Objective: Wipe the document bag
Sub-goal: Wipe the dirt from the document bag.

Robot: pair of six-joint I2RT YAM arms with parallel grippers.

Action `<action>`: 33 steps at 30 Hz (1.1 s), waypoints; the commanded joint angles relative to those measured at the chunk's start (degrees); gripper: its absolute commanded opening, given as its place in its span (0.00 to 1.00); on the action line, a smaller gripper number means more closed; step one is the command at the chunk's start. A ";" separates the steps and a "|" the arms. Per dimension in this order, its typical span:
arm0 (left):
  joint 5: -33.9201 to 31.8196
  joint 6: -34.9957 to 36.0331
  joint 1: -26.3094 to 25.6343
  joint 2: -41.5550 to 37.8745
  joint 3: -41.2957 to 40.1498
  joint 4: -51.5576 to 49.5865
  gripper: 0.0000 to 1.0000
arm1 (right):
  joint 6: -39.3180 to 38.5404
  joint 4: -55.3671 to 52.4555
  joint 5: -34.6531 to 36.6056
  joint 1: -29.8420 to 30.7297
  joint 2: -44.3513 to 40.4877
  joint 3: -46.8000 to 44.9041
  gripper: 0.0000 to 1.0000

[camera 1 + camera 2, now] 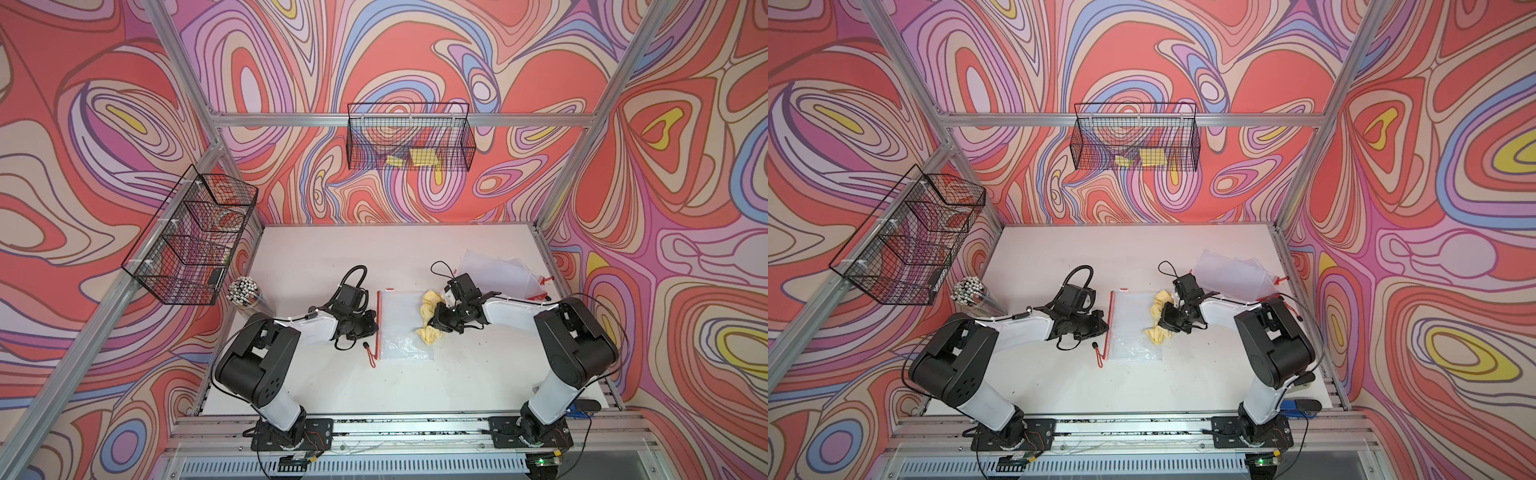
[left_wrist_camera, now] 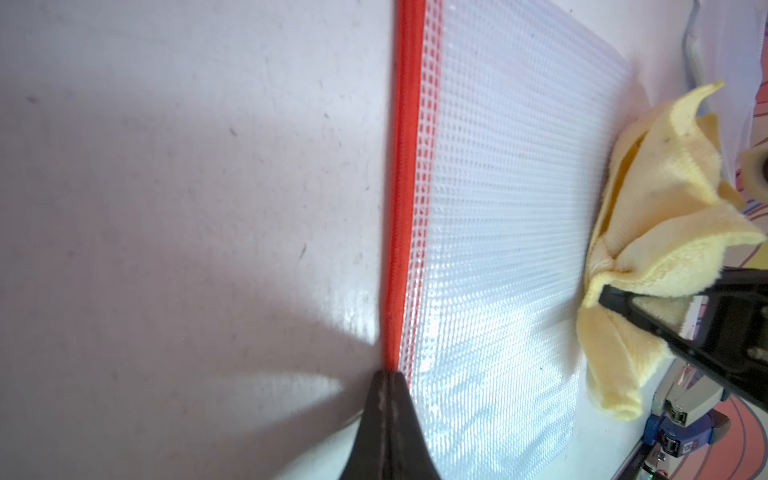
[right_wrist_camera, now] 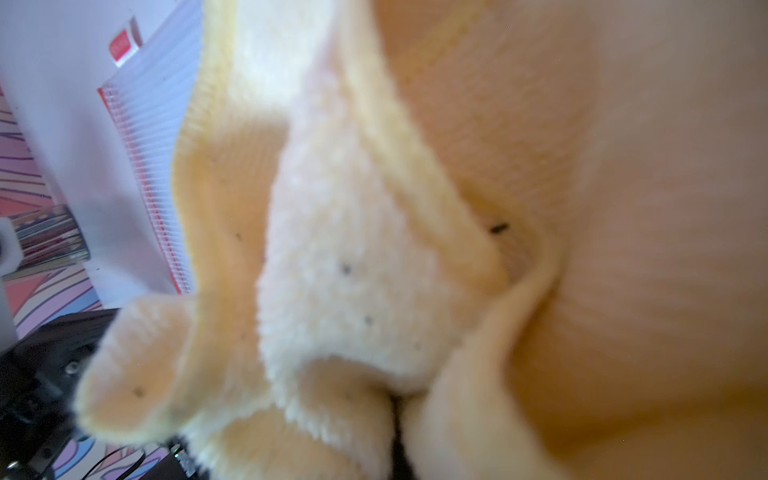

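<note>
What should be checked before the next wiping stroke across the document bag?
1. Left gripper shut, tips at the red zipper edge: ok.
2. Left gripper actually pinning the document bag: cannot tell.
3. Right gripper shut on the yellow cloth: ok.
4. Cloth touching the bag: ok; it sits at the edge opposite the zipper.
5. Bag lying flat on the table: ok.
6. Bag surface between cloth and zipper free of other things: ok.
</note>
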 commanded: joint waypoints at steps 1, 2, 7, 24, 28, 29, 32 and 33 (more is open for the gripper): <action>-3.24 -0.25 0.55 1.59 -0.36 -2.96 0.00 | 0.51 -6.67 6.33 8.81 0.23 3.16 0.00; -3.00 -0.43 0.54 1.86 -0.29 -2.67 0.00 | 1.34 -6.82 6.65 11.71 1.38 5.27 0.00; -3.21 -0.70 0.56 2.34 0.03 -2.71 0.00 | 7.13 -1.29 3.31 21.11 9.40 10.82 0.00; -6.23 0.79 0.78 0.00 -0.17 -5.63 0.00 | 4.12 -10.90 9.84 7.72 -5.49 -6.47 0.00; -5.59 0.28 0.83 0.13 -0.17 -4.93 0.00 | 5.30 -9.32 9.57 12.58 -3.83 -0.40 0.00; -5.49 0.02 0.79 0.21 -0.17 -4.82 0.00 | 5.28 -9.74 9.87 15.02 -2.01 3.01 0.00; -5.24 -0.27 0.84 0.22 -0.26 -4.65 0.00 | 5.84 -9.30 8.49 20.90 5.24 12.07 0.00; -5.32 -0.34 0.82 0.13 -0.20 -4.81 0.00 | 6.39 -8.50 7.05 22.15 7.42 14.21 0.00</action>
